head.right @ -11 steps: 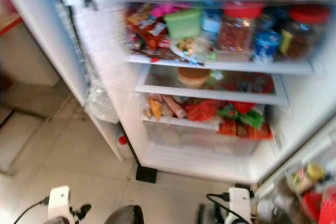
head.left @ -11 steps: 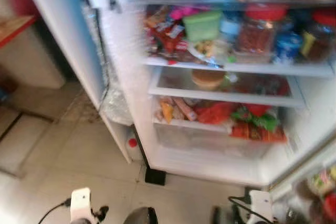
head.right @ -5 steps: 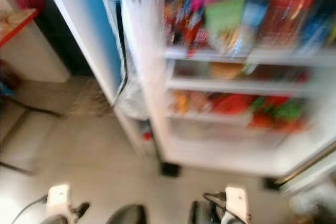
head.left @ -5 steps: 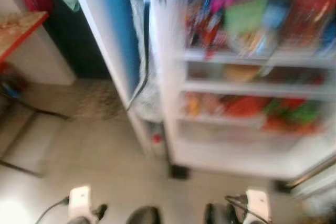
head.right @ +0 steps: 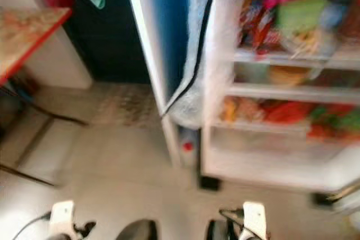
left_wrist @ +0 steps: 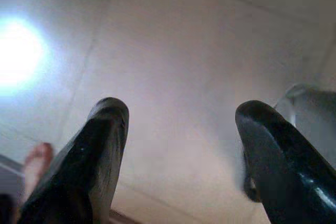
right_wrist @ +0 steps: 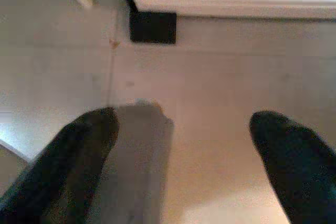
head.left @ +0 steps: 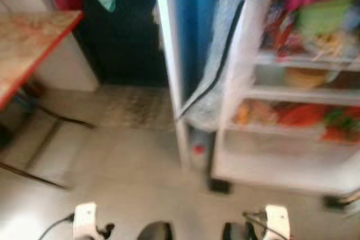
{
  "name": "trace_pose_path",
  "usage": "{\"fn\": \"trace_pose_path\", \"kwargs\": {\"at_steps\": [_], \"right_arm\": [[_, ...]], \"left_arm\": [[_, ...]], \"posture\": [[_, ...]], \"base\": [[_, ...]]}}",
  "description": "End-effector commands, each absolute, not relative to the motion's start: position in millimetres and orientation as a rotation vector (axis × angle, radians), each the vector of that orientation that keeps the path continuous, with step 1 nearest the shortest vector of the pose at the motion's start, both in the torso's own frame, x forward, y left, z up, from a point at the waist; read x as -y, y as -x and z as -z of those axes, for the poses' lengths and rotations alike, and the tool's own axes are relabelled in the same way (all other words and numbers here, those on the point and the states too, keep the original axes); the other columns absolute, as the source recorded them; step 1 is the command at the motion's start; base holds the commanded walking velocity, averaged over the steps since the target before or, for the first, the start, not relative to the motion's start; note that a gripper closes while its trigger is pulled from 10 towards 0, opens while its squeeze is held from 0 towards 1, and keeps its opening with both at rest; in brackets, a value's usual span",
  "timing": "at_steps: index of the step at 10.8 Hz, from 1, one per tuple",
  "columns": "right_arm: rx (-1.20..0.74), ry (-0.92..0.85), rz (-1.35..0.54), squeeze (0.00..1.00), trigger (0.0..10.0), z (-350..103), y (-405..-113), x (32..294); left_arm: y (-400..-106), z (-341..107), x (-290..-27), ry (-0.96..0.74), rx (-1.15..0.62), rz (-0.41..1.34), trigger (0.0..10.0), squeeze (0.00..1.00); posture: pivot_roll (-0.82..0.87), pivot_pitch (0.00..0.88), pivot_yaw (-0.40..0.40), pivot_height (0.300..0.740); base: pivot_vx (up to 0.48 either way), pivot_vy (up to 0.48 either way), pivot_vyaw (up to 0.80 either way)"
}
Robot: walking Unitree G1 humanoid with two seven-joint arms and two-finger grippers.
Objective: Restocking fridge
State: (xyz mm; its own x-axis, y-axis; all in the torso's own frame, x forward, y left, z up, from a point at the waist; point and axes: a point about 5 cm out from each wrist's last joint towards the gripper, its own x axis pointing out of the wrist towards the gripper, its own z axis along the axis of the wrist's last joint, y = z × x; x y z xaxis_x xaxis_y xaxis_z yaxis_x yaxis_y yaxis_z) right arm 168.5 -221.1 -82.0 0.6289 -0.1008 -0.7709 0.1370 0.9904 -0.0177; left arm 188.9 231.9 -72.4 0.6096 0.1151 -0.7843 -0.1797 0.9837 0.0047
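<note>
Before the open fridge [head.left: 292, 82], both my arms hang low over the floor [head.left: 124, 161].
Left gripper [left_wrist: 181, 129] and right gripper [right_wrist: 184, 129] both have jaws spread wide, holding nothing (only pale tile beyond them); the fridge's stocked shelves sit ahead to my right, blurred.

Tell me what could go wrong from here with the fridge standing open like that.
1. The open fridge has packed shelves; a bump could spill food.
2. The head views are blurred, so it may misjudge the door edge while turning.
3. A table on the left and a bare foot by the open left tool are collision hazards.
</note>
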Motion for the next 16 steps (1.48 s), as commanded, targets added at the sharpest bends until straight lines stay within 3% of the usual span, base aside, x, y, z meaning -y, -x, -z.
{"fn": "trace_pose_path", "kwargs": {"at_steps": [1, 4, 10, 16], "right_arm": [[-0.949, -0.076, 0.112, 0.00, 10.0, 91.6, -153.5, 209.0], [-0.943, -0.085, 0.116, 0.00, 10.0, 92.1, -152.1, 207.9], [-0.937, -0.105, 0.115, 0.00, 10.0, 91.3, -153.6, 208.9], [-0.932, -0.111, 0.128, 0.00, 10.0, 90.7, -155.3, 208.8]], "left_arm": [[-181.4, 75.3, -235.7, 0.066, -0.925, -0.180, 10.0, 0.00], [-177.8, 79.4, -227.0, 0.076, -0.947, -0.159, 10.0, 0.00], [-178.5, 79.3, -227.6, 0.088, -0.953, -0.179, 10.0, 0.00], [-181.3, 79.2, -223.4, 0.110, -0.953, -0.190, 10.0, 0.00]], "posture": [[-0.02, 0.055, 0.128, 0.632], [-0.03, 0.019, 0.136, 0.632], [-0.02, 0.059, 0.122, 0.736], [-0.02, 0.062, 0.121, 0.740]], "base": [[0.000, 0.000, 0.00], [0.000, 0.000, 0.00], [0.000, 0.000, 0.00], [0.000, 0.000, 0.00]]}}
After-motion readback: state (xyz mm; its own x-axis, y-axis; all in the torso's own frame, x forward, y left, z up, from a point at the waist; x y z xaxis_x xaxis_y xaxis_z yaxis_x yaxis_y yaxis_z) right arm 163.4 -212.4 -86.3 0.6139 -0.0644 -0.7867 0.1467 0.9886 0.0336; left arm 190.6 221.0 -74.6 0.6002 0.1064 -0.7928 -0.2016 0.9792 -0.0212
